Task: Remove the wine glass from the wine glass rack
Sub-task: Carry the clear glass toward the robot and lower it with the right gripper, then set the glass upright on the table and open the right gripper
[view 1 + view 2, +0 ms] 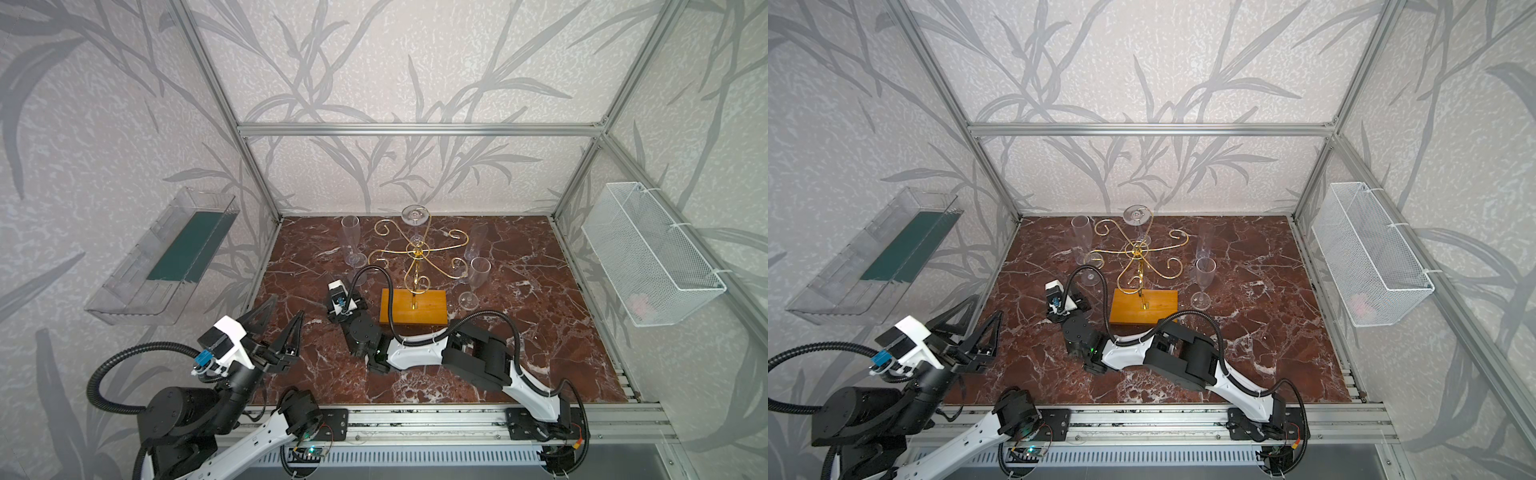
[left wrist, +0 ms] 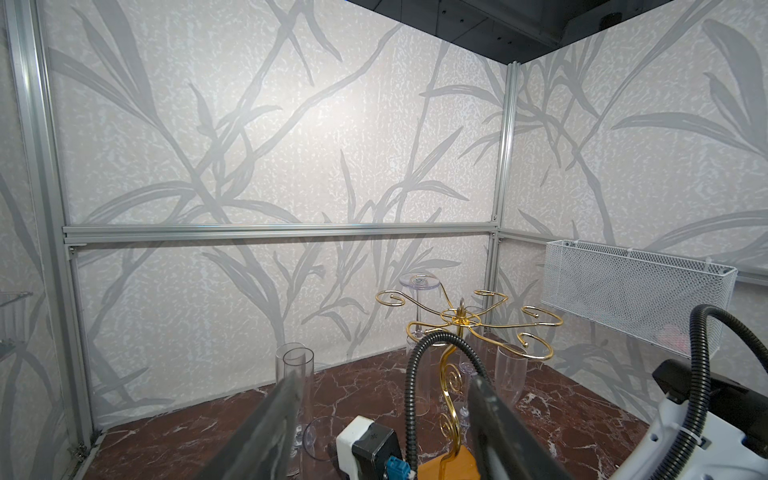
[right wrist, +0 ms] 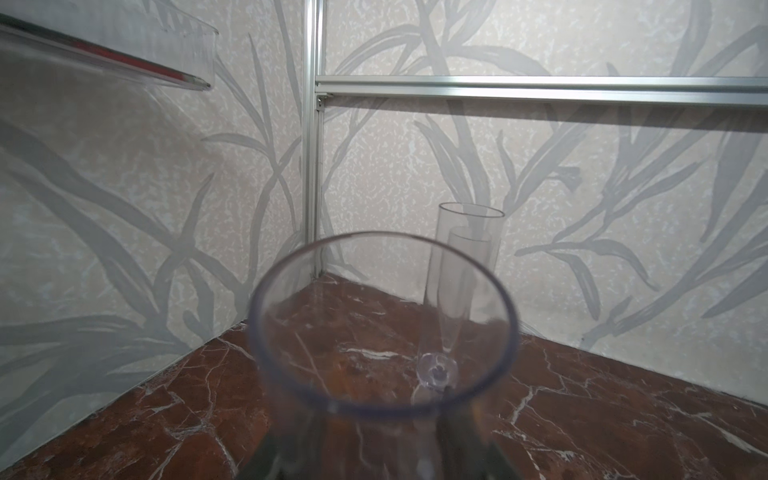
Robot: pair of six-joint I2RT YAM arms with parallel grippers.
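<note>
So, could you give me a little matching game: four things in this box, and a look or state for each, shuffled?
Things:
1 rack
2 basket
3 tray
4 left gripper

Looks:
A white mesh
B black, open, empty
C gold wire on a wooden base
D clear, green strip inside

Pairs: 1-C, 2-A, 3-D, 4-B
</note>
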